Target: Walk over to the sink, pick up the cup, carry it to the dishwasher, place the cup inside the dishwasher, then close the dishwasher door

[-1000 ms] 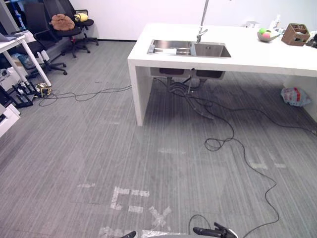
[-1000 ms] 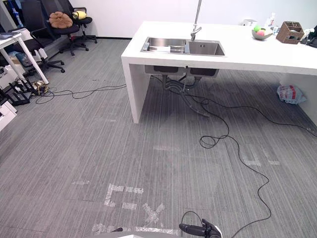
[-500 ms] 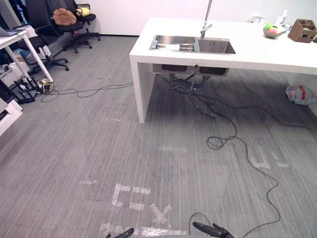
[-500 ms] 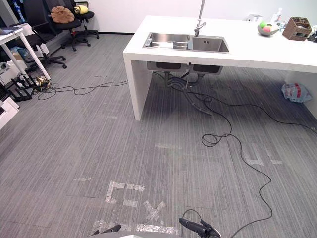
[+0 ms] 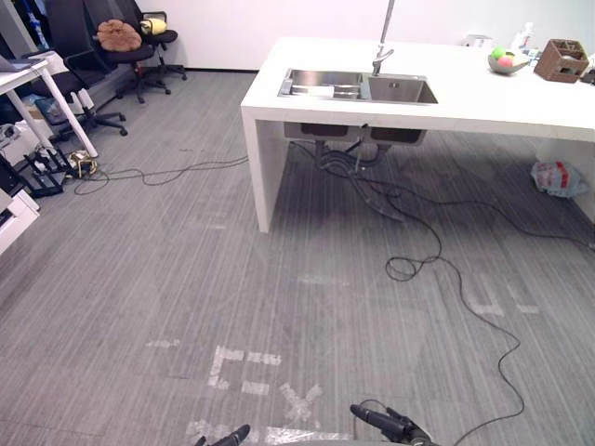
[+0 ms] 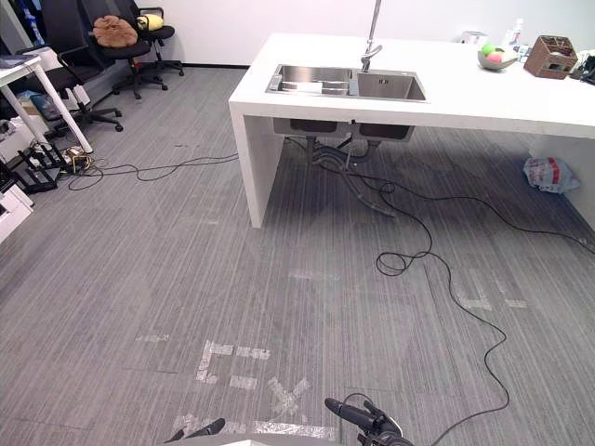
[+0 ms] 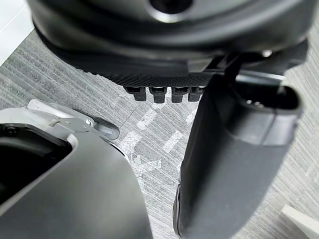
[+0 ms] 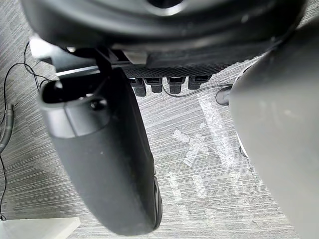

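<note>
Sink (image 5: 358,87) of two basins (steel), one faucet (image 5: 382,42), one bowl (image 5: 505,62), one basket (image 5: 562,60)

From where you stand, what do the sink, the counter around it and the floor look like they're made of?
The sink looks like brushed stainless steel: dull grey metallic sheen. The counter is a smooth matte white slab, perhaps laminate or solid surface; the look leaves that open. The floor seems to be low-pile grey carpet: fine stripes, no gloss.
</note>
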Controlling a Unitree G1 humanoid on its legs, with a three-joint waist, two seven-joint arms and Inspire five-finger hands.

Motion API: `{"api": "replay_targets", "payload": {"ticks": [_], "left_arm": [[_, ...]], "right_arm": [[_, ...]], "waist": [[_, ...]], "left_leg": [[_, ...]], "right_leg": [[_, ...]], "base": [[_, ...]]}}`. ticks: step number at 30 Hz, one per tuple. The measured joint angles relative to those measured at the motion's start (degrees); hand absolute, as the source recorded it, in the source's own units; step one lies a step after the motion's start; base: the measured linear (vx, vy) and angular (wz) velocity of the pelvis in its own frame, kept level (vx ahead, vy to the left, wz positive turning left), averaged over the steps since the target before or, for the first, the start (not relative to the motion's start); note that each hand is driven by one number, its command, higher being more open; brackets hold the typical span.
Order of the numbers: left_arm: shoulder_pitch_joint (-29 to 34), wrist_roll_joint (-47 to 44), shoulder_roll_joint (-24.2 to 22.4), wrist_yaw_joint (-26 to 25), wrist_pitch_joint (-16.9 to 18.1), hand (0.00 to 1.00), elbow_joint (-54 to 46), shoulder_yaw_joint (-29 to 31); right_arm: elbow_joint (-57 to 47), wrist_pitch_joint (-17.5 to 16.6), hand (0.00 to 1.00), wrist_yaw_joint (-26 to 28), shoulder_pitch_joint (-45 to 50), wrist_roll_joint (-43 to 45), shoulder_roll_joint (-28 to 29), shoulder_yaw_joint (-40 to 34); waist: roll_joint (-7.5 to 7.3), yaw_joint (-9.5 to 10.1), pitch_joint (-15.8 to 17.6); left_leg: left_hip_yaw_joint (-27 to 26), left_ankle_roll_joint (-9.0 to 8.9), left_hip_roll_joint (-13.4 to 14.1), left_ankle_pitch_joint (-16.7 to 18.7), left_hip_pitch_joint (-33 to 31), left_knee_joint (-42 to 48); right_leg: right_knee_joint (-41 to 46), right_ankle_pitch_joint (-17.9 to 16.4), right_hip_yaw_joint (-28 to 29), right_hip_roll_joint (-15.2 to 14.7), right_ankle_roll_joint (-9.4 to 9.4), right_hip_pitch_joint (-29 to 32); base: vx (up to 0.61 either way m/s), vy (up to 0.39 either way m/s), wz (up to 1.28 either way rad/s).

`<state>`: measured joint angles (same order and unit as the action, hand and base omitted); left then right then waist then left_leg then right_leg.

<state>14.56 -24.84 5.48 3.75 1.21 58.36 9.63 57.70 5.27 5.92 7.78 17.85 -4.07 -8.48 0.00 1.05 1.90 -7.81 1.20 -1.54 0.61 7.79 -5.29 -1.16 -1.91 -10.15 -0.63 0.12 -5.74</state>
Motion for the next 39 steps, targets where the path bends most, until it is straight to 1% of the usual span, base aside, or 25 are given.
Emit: {"api": "replay_targets", "payload": {"ticks": [1, 4, 5, 6, 8, 11, 13, 17, 19, 20, 21, 23, 24, 26, 28, 29, 30, 31, 33, 34, 35, 36, 37, 38, 39], "left_arm": [[-0.02, 0.0, -0.02, -0.09, -0.01, 1.0, -0.07, 0.0], [0.19, -0.67, 0.09, -1.41, -0.69, 1.0, -1.49, 0.03], [0.06, -1.32, -0.11, -2.26, -1.05, 1.0, -1.89, 0.07], [0.03, -1.46, -0.12, -2.84, -1.18, 1.0, -1.98, 0.12], [0.06, -1.52, -0.04, -3.86, -1.34, 1.0, -1.98, 0.66], [-0.58, -1.25, -0.19, -4.18, -2.25, 1.0, -1.78, 2.32], [-0.99, -0.98, -0.27, -4.41, -2.43, 1.0, -1.52, 2.78], [-2.4, -0.99, -0.25, -4.66, -2.67, 1.0, 0.32, 4.17], [-2.98, -0.97, -0.3, -5.11, -2.85, 1.0, 0.43, 4.76], [-3.54, -0.92, -0.78, -5.62, -3.0, 1.0, 0.68, 4.79], [-4.53, -0.98, -1.96, -5.83, -3.22, 1.0, 0.55, 4.87], [-5.02, -0.94, -3.55, -6.09, -3.2, 1.0, -1.12, 5.18], [-5.41, -0.11, -4.44, -7.09, -3.26, 1.0, -1.72, 5.3], [-5.37, 0.29, -4.75, -7.64, -3.65, 1.0, -1.75, 6.04], [-5.34, 0.3, -5.21, -7.66, -3.43, 1.0, -2.03, 6.99], [-5.34, 0.3, -5.38, -7.65, -3.14, 1.0, -2.64, 7.58], [-5.26, 0.29, -5.43, -7.64, -2.79, 1.0, -4.19, 8.38], [-5.22, 0.29, -5.52, -7.63, -2.15, 1.0, -4.7, 8.47], [-4.79, 0.38, -6.24, -7.64, -0.48, 1.0, -7.1, 7.68], [-4.43, 1.91, -6.52, -7.61, 0.25, 1.0, -9.52, 5.97], [-4.38, 4.53, -6.08, -7.77, 0.82, 1.0, -12.79, 3.49], [-4.35, 6.92, -6.05, -8.0, 1.35, 1.0, -15.74, 2.15], [-4.28, 9.62, -6.09, -8.81, 1.82, 1.0, -19.8, 0.53], [-3.96, 10.5, -6.08, -9.58, 2.29, 1.0, -21.86, -0.49], [-2.45, 11.33, -5.93, -11.36, 3.49, 1.0, -26.42, -2.55]], "right_arm": [[-0.11, -0.05, 1.0, -0.07, -0.09, 0.06, -0.02, 0.0], [-2.34, -0.43, 1.0, -0.35, 0.19, 0.17, 0.16, 0.03], [-3.02, -0.52, 1.0, -0.79, 0.31, 0.27, 0.08, 0.05], [-3.55, -0.59, 1.0, -1.17, 0.13, 0.91, 0.05, 0.04], [-3.73, -0.59, 1.0, -1.35, 0.11, 1.33, 0.21, 0.03], [-3.73, -0.97, 1.0, -1.18, -0.03, 1.36, 0.28, -0.88], [-3.82, -1.06, 1.0, -0.94, 0.0, 2.93, 0.08, -1.45], [-4.31, -0.93, 1.0, 0.17, 1.52, 5.11, -0.09, -2.6], [-4.41, -0.75, 1.0, 0.49, 1.84, 5.12, -0.24, -2.72], [-4.42, -0.1, 1.0, 0.82, 1.89, 5.15, -0.33, -3.53], [-4.82, 0.03, 1.0, 0.89, 1.67, 5.02, -0.41, -4.82], [-5.02, 0.49, 1.0, 1.0, 1.08, 4.99, -0.22, -4.87], [-5.08, 0.83, 1.0, 1.0, 1.09, 4.96, -0.31, -4.78], [-5.26, 2.51, 1.0, 0.98, 0.74, 4.7, -0.64, -4.86], [-5.51, 3.25, 1.0, 0.94, 0.58, 4.49, -0.68, -4.93], [-5.92, 3.36, 1.0, 0.81, 0.68, 4.5, -0.59, -4.69], [-5.95, 3.62, 1.0, 0.44, 0.69, 4.5, -0.56, -4.46], [-5.82, 3.77, 1.0, 0.36, 0.65, 4.5, -0.35, -4.34], [-4.44, 3.93, 1.0, 0.24, -0.07, 4.5, -0.62, -3.48], [-4.18, 4.17, 1.0, 0.24, -1.19, 4.5, -0.66, -3.4], [-4.96, 4.21, 1.0, 0.33, -1.99, 4.51, -0.39, -3.19], [-5.55, 4.22, 1.0, 0.39, -2.67, 4.51, -0.21, -2.64], [-7.16, 4.24, 1.0, 0.59, -2.51, 4.5, -0.15, -2.03], [-7.78, 4.24, 1.0, 0.75, -2.39, 4.41, -0.13, -1.91], [-9.21, 4.19, 1.0, 1.06, -1.82, 4.23, 0.1, -0.66]], "waist": [[-0.06, 0.04, 0.16], [-0.7, 0.28, 1.0], [-0.84, 0.54, 1.83], [-0.97, 0.46, 2.38], [-1.07, 0.25, 2.45], [-1.36, 0.08, 3.35], [-1.16, -0.37, 4.2], [-1.09, -0.55, 4.6], [-1.47, -0.5, 4.98], [-1.14, -0.66, 5.52], [-0.06, -0.46, 5.6], [0.57, -0.5, 5.27], [1.05, -0.71, 4.61], [1.79, -1.07, 3.75], [2.71, -1.66, 2.96], [2.99, -1.94, 3.04], [3.09, -1.7, 3.21], [3.08, -1.46, 3.23], [2.3, -0.17, 3.56], [2.12, 1.06, 3.78], [1.65, 1.4, 4.32], [1.24, 1.65, 4.9], [0.67, 2.65, 5.28], [0.52, 3.26, 5.35], [0.9, 4.45, 5.3]], "left_leg": [[-0.04, 0.1, -0.02, 0.16, 0.0, 0.02], [-0.11, 1.24, -0.93, 1.81, 0.08, 1.64], [-0.23, 1.53, -1.21, 2.72, 0.34, 3.2], [-0.33, 2.13, -1.21, 3.07, 0.63, 4.44], [-0.35, 2.26, -1.19, 3.51, 1.41, 5.04], [-0.17, 2.2, -0.01, 6.41, 1.68, 7.3], [-0.03, 0.74, 3.63, 10.06, 1.24, 11.35], [2.24, -2.82, 8.25, 15.29, 1.82, 15.9], [3.36, -5.06, 9.41, 18.83, 4.21, 17.83], [4.08, -6.05, 10.82, 21.26, 6.78, 18.69], [5.14, -4.85, 12.06, 21.13, 8.46, 19.56], [6.45, -4.59, 13.1, 18.75, 8.32, 22.12], [6.65, -3.84, 13.43, 16.5, 8.34, 22.74], [8.11, -3.12, 14.78, 13.3, 6.99, 26.43], [10.97, -4.46, 16.78, 8.85, 2.26, 35.83], [10.33, -6.39, 18.9, 4.52, -1.98, 44.65], [8.54, -5.98, 20.54, 7.05, -7.08, 55.16], [7.96, -6.02, 20.42, 8.77, -9.22, 59.14], [4.36, -4.84, 17.84, 14.44, -14.72, 63.73], [0.28, -2.98, 15.5, 17.63, -18.93, 61.93], [-3.24, -1.8, 12.7, 18.58, -23.59, 57.12], [-6.02, -1.34, 11.03, 18.5, -26.62, 51.9], [-8.03, -0.92, 8.76, 15.95, -30.2, 43.1], [-8.0, -1.55, 8.14, 13.3, -31.56, 38.55], [-7.78, -3.19, 8.6, 7.92, -32.52, 29.15]], "right_leg": [[1.21, -0.71, 0.02, -0.13, 0.01, 0.58], [15.31, -7.26, 0.05, -2.7, 1.8, 6.11], [23.21, -8.74, 0.2, -3.97, 2.99, 8.96], [29.85, -8.96, 0.23, -4.81, 2.94, 11.73], [32.89, -10.07, -0.3, -5.84, 2.1, 13.02], [29.4, -10.42, -1.63, -7.61, 2.31, 13.58], [29.84, -10.58, -1.92, -6.51, 2.91, 16.66], [25.67, -8.25, 0.74, -5.62, 3.54, 22.64], [21.46, -4.54, 0.95, -6.59, 2.92, 22.49], [23.3, 1.74, 0.44, -6.6, 0.69, 21.03], [28.82, -1.68, -1.15, -6.16, -0.22, 21.13], [34.35, -6.37, -2.27, -6.3, -0.68, 21.58], [35.29, -8.95, -2.7, -5.99, -1.1, 21.12], [34.16, -11.23, -3.12, -4.19, -2.46, 19.65], [30.69, -12.3, -4.38, -1.52, -3.35, 16.71], [26.22, -12.73, -4.82, 0.54, -4.59, 12.71], [21.12, -12.32, -4.8, 2.65, -6.11, 7.98], [18.69, -12.08, -4.73, 3.2, -6.44, 5.35], [13.52, -11.26, -3.5, 3.46, -5.83, -1.09], [11.06, -11.11, -2.26, 2.71, -5.46, -4.17], [8.92, -11.08, -2.17, 1.42, -4.92, -6.47], [8.3, -11.22, -2.11, 0.21, -4.3, -7.8], [8.19, -11.87, -1.66, -1.74, -3.19, -9.3], [8.13, -12.52, -0.93, -2.59, -2.09, -10.16], [7.19, -14.87, 1.14, -2.65, 0.36, -12.78]], "base": [[0.0, 0.0, 0.0], [-0.01, 0.023, 0.03], [0.01, 0.068, -0.06], [0.02, 0.073, -0.06], [0.05, 0.052, -0.01], [0.1, 0.022, -0.08], [0.15, -0.099, -0.04], [0.3, -0.238, 0.2], [0.43, -0.349, 0.41], [0.52, -0.383, 0.45], [0.52, -0.368, 0.44], [0.56, -0.399, 0.24], [0.55, -0.389, 0.08], [0.46, -0.282, -0.04], [0.47, -0.253, 0.05], [0.5, -0.223, 0.18], [0.5, -0.201, 0.17], [0.5, -0.151, 0.05], [0.45, -0.076, -0.23], [0.52, 0.012, -0.41], [0.63, 0.062, -0.38], [0.63, 0.119, -0.3], [0.53, 0.128, -0.35], [0.55, 0.163, -0.7], [0.57, 0.214, -0.82]]}}
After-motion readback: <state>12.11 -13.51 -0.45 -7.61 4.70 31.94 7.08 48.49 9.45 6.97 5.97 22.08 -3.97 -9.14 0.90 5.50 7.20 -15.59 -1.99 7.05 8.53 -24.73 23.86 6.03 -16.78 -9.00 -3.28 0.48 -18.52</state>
